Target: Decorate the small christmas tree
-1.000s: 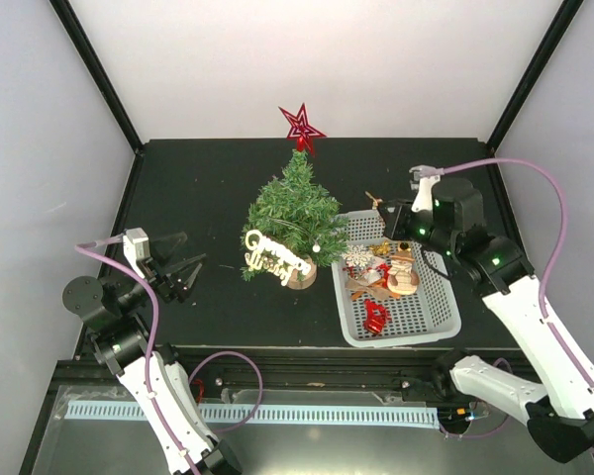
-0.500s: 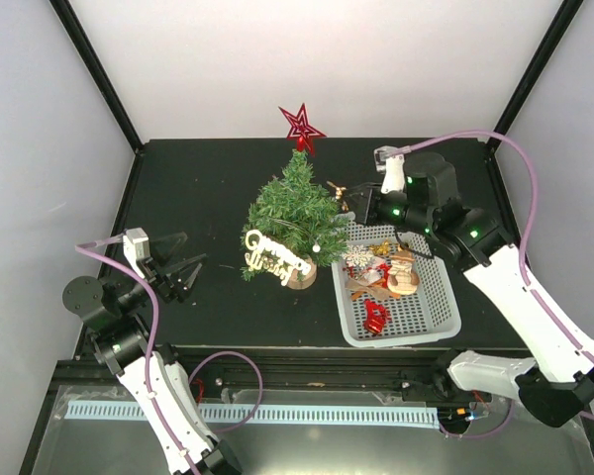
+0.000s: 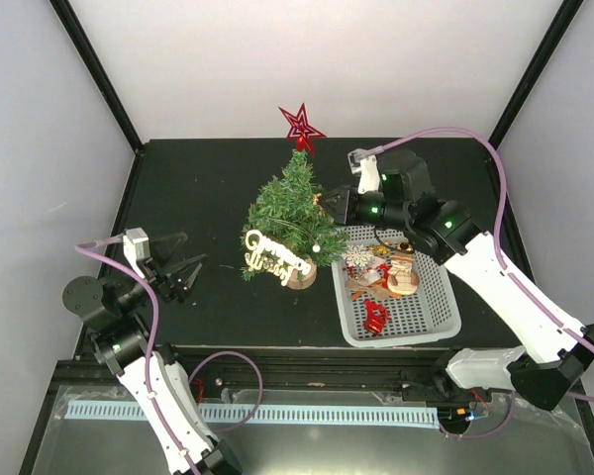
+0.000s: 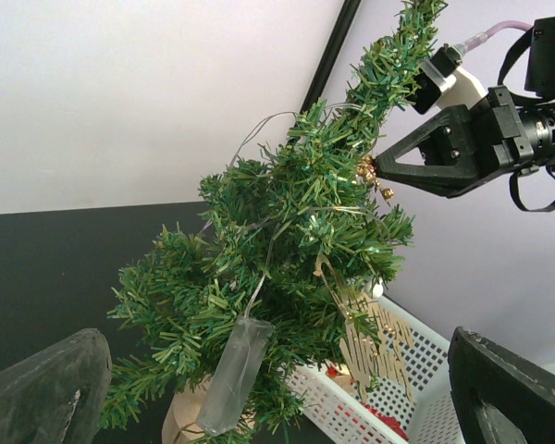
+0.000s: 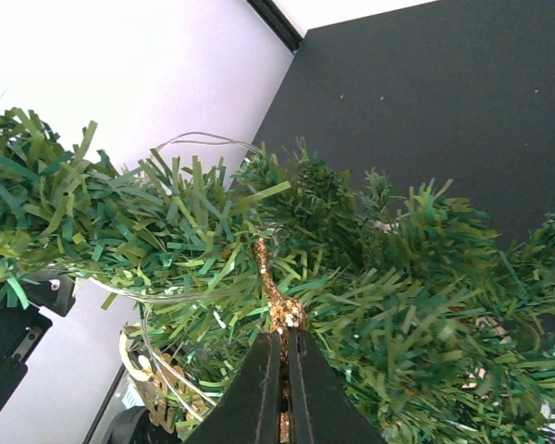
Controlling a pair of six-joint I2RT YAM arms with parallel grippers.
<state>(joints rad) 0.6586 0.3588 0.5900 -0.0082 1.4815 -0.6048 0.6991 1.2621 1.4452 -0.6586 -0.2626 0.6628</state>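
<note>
Overhead, a matte black surface (image 3: 208,188) is seen, closed in by pale walls (image 3: 40,148) and black corner posts (image 3: 94,71). At the left, the left gripper (image 3: 181,259) is held high over the surface, well apart from the tree, its fingers (image 4: 46,393) spread wide with nothing between them. Near the middle, the small christmas tree (image 3: 292,213) is stood upright on its wooden disc base (image 3: 302,275), just left of the basket. It is topped by a red star (image 3: 301,127), and a gold script sign (image 3: 274,254) is hung across its lower front. A thin wire (image 4: 259,139) is strung through the branches, and a clear oblong piece (image 4: 231,375) is hung low on it. The right gripper (image 3: 325,203) is brought up against the tree's upper right side, its jaws pinched on a small gold glitter ornament (image 5: 276,310) among the needles. Further right, a white basket (image 3: 431,312) is set on the surface, with a red ornament (image 3: 376,317), a white snowflake (image 3: 358,257) and a round wooden piece (image 3: 404,284) lying inside. The gold ornament's shape cannot be made out. The disc base is partly hidden by the sign, the basket's far rim is covered by the right arm, and the left gripper's fingers are cut off at the wrist view's lower edge
</note>
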